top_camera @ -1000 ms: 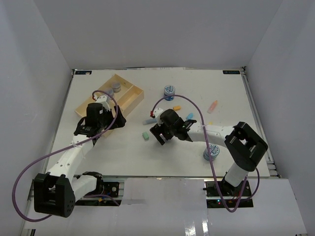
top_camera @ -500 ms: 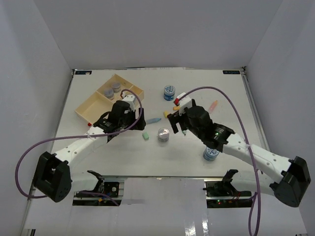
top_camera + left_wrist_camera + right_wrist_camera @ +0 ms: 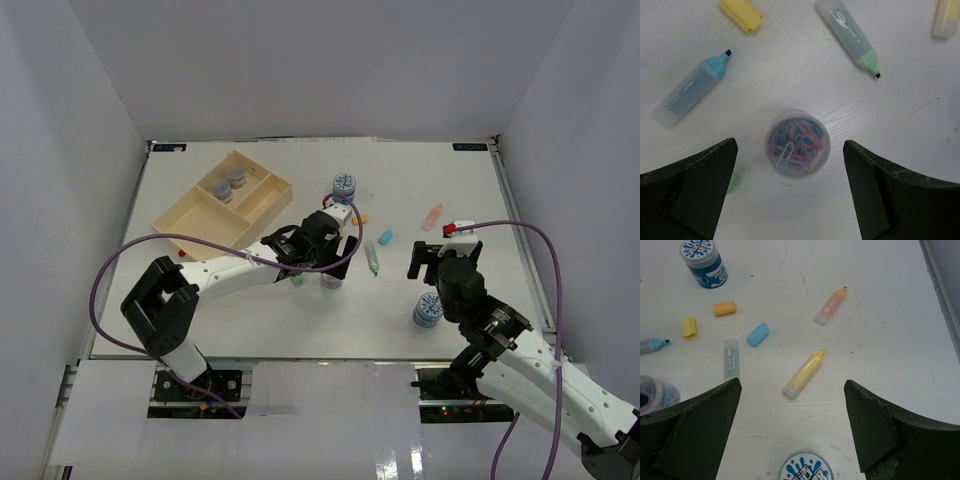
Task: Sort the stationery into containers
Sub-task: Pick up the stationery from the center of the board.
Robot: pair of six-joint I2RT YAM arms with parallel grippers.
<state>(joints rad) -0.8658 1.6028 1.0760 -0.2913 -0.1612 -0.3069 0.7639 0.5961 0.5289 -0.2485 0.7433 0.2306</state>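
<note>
Currently we are recording the approach stage of a pick. The left gripper (image 3: 789,150) is hovering with its jaws spread fully wide and is holding nothing. The clear round tub of paper clips (image 3: 798,144) is standing upright on the bench (image 3: 450,180) directly beneath it, centred between the jaws and touching neither. A blue highlighter (image 3: 692,92) and a green highlighter (image 3: 847,32) are lying just beyond the tub, one to each side, and a yellow cap (image 3: 740,14) is lying further ahead.

The right gripper (image 3: 792,384) is likewise standing wide open and empty. A yellow highlighter (image 3: 804,374) is lying just ahead of its jaws, and a blue-and-white lidded tub is sitting close below them.

The tray (image 3: 195,218) is lying well apart from the left gripper, on the side away from the right gripper, and is carrying two grey round tubs (image 3: 237,177) in its smaller sections.

We are judging that the next move is calling for a straight descent around the tub, a closing on its wall, then carriage to the tray.
</note>
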